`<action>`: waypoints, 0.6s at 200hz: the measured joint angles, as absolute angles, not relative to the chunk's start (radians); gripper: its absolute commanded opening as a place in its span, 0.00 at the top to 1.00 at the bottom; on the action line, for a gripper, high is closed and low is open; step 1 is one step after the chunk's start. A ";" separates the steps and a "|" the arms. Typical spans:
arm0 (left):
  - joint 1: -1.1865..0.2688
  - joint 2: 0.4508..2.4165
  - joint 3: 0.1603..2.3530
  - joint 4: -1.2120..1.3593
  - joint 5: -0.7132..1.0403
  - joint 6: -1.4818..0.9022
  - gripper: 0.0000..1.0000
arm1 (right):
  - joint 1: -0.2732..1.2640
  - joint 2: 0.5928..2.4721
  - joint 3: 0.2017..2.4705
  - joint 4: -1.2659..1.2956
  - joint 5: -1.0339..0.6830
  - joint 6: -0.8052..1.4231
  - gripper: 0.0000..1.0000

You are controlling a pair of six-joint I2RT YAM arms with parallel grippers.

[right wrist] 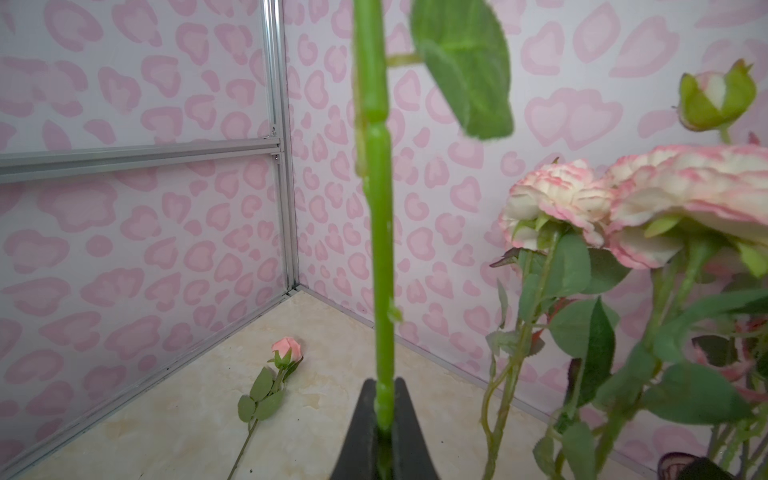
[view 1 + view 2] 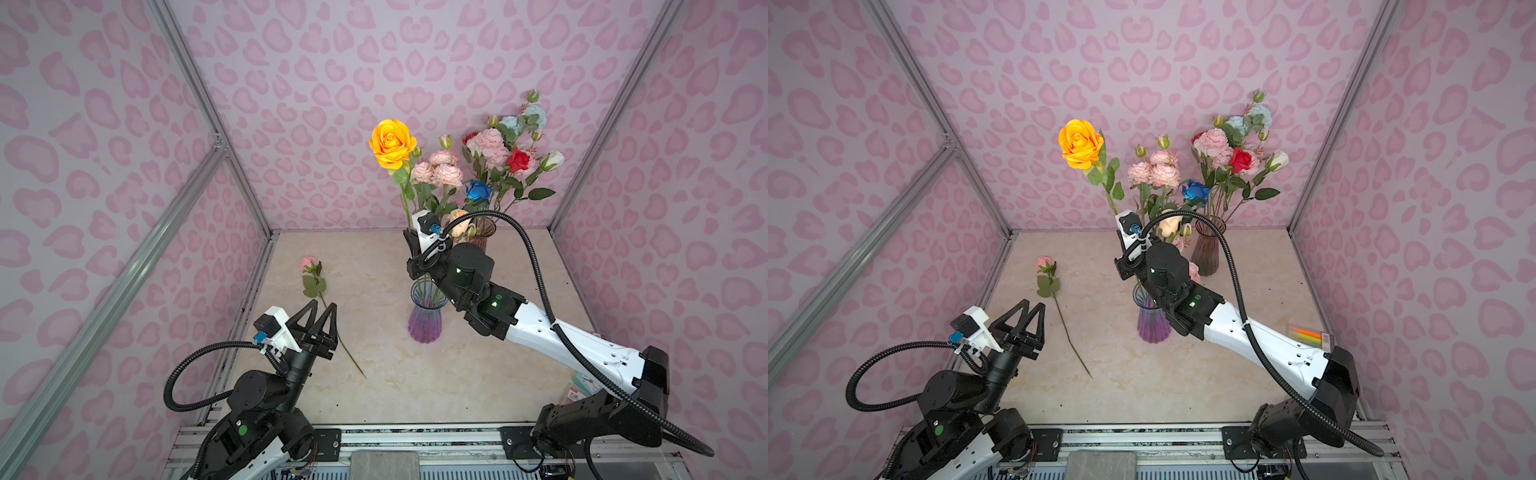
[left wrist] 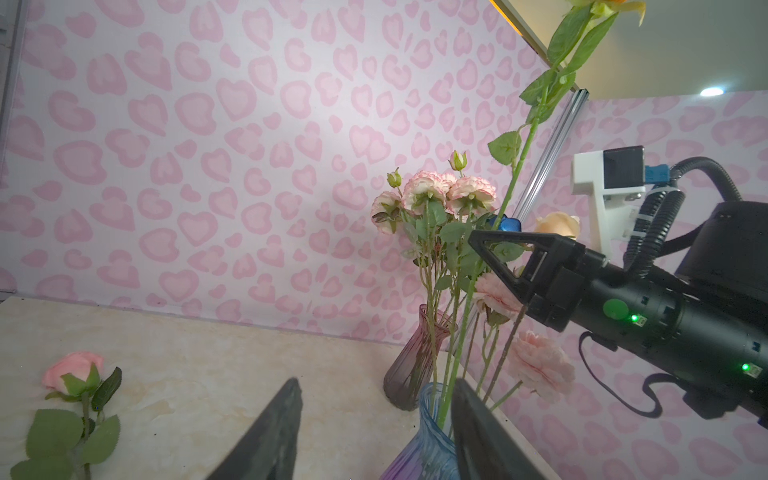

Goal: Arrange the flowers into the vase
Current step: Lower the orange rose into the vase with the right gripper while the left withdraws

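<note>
The orange rose (image 2: 392, 143) on a long green stem stands upright over the ribbed blue-and-purple glass vase (image 2: 424, 324), its lower end seemingly inside the mouth. The right tool (image 1: 384, 386) is pinched tight on this stem just above the vase. At release the heavy head may swing the stem out, or the close arm may push the vase over. Left of the vase the left tool (image 2: 322, 305), half wide and empty, hovers over a pink rose (image 2: 308, 262) on the surface (image 2: 395, 395)
</note>
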State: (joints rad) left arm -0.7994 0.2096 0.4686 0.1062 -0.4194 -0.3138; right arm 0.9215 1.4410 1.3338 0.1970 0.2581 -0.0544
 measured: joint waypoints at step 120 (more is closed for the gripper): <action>-0.800 0.255 0.469 0.103 -0.432 -0.317 0.42 | 0.945 1.372 1.202 0.213 0.333 0.015 0.71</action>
